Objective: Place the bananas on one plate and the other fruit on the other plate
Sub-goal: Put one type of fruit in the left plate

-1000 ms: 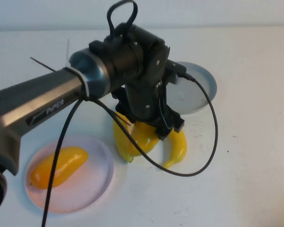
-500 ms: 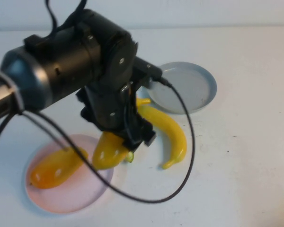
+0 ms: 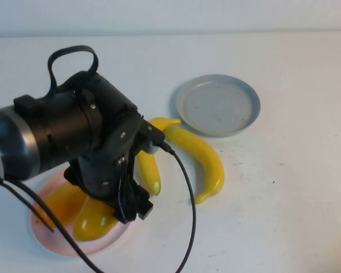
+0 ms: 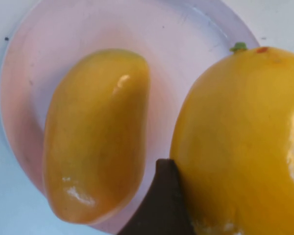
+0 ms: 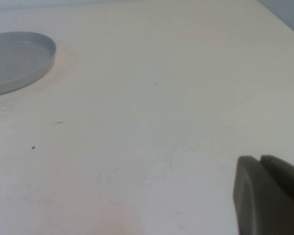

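Observation:
My left gripper (image 3: 111,216) is shut on one plump orange-yellow fruit (image 3: 94,224), holding it low over the pale pink plate (image 3: 51,243). In the left wrist view this held fruit (image 4: 245,147) fills the side next to a dark finger (image 4: 161,205). The second plump fruit (image 4: 95,132) lies on the pink plate (image 4: 176,39) and is partly hidden under my arm in the high view (image 3: 59,202). Two bananas (image 3: 202,156) (image 3: 149,170) lie on the table between the plates. The grey plate (image 3: 219,105) holds nothing. My right gripper (image 5: 262,166) is shut over bare table, outside the high view.
The left arm's black cable (image 3: 187,199) loops down over the table in front of the bananas. The grey plate (image 5: 14,58) shows at the far edge of the right wrist view, well away from the right gripper.
My left arm has carried the plump fruit from the bananas leftward and nearer, to over the pink plate. Both bananas now lie mostly uncovered. The right arm has not moved.

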